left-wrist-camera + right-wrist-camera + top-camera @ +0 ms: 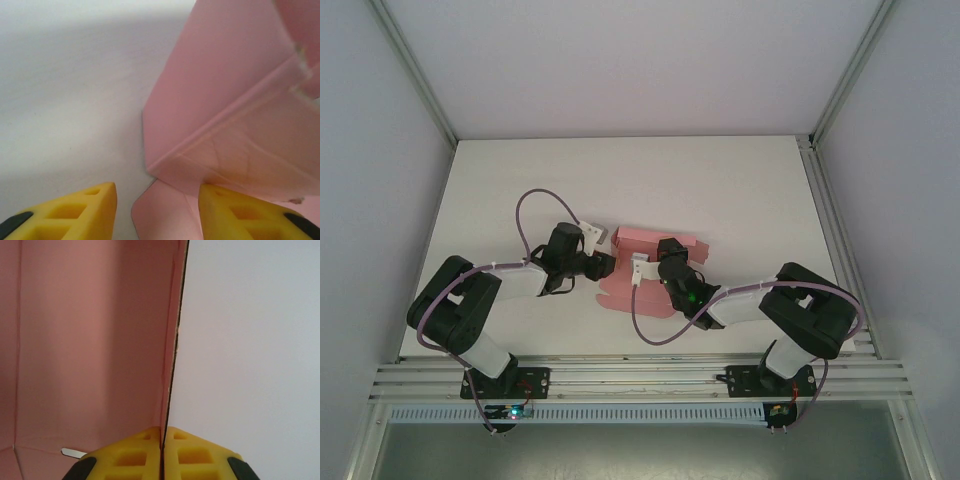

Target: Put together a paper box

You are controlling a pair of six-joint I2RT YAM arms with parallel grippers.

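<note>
The pink paper box (pixel 642 238) lies partly folded at the middle of the white table, between both grippers. My left gripper (pixel 607 266) is at its left side. In the left wrist view this gripper (pixel 157 191) is open: its right finger (pixel 240 212) rests against a raised, creased pink wall (pixel 225 100), and a rounded flap (pixel 165 212) lies flat on the table in the gap. My right gripper (pixel 666 264) is at the box's right part. In the right wrist view that gripper (pixel 163 430) is shut on the thin edge of an upright pink wall (pixel 95 340).
The white table (pixel 740 190) stretches behind and to both sides of the box. Grey walls and metal rails (pixel 825 190) bound it at left, right and front. Purple cables loop off both wrists near the box.
</note>
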